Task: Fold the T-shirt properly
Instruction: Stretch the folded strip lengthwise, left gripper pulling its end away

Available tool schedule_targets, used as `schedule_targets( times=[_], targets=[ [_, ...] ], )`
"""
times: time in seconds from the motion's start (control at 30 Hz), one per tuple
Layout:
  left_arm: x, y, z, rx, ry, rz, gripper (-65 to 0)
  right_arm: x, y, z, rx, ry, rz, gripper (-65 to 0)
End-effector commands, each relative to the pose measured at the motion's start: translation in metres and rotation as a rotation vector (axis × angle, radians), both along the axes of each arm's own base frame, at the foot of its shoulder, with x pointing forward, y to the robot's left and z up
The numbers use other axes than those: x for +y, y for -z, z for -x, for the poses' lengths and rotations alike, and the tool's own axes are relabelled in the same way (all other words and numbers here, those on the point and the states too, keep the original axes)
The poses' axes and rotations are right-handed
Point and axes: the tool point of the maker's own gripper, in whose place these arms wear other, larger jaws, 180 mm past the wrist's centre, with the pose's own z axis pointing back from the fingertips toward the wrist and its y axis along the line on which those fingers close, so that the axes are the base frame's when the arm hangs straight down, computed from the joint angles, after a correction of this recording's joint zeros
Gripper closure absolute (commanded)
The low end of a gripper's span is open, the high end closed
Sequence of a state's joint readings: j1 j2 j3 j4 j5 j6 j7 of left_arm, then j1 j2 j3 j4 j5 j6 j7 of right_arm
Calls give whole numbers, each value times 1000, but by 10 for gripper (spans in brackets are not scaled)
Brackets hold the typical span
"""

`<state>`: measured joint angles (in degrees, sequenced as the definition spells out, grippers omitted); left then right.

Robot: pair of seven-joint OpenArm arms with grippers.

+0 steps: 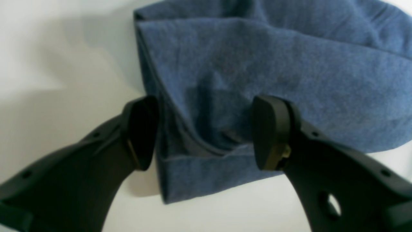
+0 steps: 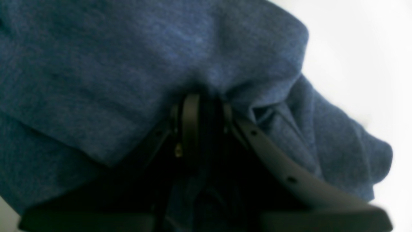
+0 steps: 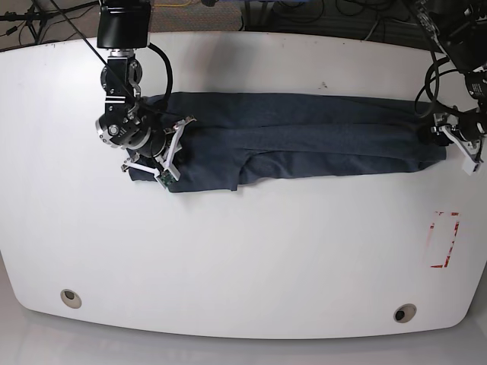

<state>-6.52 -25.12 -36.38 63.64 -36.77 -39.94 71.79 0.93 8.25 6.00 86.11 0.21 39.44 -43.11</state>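
We find the T-shirt (image 3: pixel 297 137) lying across the far half of the white desk (image 3: pixel 243 258) as a long, narrow band that runs left to right, already folded lengthwise into several layers.

The left end effector (image 1: pixel 206 132) stands released at the right end of the band. Its jaws are spread wide on either side of a folded corner, and no fabric is pinched between them. The right end effector (image 2: pixel 201 112) is clenched on the T-shirt at the left end of the band; in the right wrist view, cloth bunches and puckers around the nearly closed jaws.

We judge the fabric to be a soft, light knit. It will drape and sag wherever it is unsupported, and stacked layers are likely to slide over one another when lifted. We therefore recommend gripping through all layers at a corner or hemmed edge, where the stitched border gives the pads a firmer purchase. A shallow grip on the top layer alone risks peeling the fold open. The lettering is not visible in these views.
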Motion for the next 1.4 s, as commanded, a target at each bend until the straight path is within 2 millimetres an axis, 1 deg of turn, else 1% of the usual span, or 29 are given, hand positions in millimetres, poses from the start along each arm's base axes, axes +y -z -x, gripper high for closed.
schedule_targets(
  times=[0.0, 0.07, 0.2, 0.3, 0.43, 0.53, 0.63, 0.7, 0.83, 0.93, 1.27, 1.3, 1.37],
  targets=[
    [14, -5, 2, -21, -15, -35, -424, -7, 7, 7, 40, -11, 48, -95],
    [12, -2, 6, -18, -13, -35, -424, -8, 6, 7, 40, -8, 48, -95],
    [6, 3, 4, -31, 7, -37, -422, -8, 6, 6, 38, -8, 48, -95],
    [1, 8, 7, -32, 22, -38, -422, -8, 6, 6, 36, -10, 46, -95],
    [0, 7, 5, -46, 22, -41, -422, -5, 4, 4, 21, -12, 36, -95],
    [4, 5, 5, -52, 13, -46, -422, -5, 4, 4, 18, -12, 34, -95],
    [22, -6, 5, -61, 1, -81, -421, -4, 4, 4, 18, -12, 31, -95],
    [28, -10, 5, -68, -10, -90, -421, -3, 4, 4, 18, -12, 30, -95],
    [32, -13, 5, -75, -20, -95, -421, -3, 5, 5, 21, -12, 28, -95],
    [39, -16, 4, -82, -28, -105, -421, -3, 5, 6, 23, -12, 28, -95],
    [40, -17, 3, -91, -30, -107, -421, -2, 5, 6, 23, -12, 27, -95],
    [39, -16, 4, -89, -29, -106, -421, -2, 5, 6, 23, -12, 27, -95],
    [31, -8, 6, -75, -18, -92, -421, -2, 5, 6, 23, -12, 27, -94]
  ],
)
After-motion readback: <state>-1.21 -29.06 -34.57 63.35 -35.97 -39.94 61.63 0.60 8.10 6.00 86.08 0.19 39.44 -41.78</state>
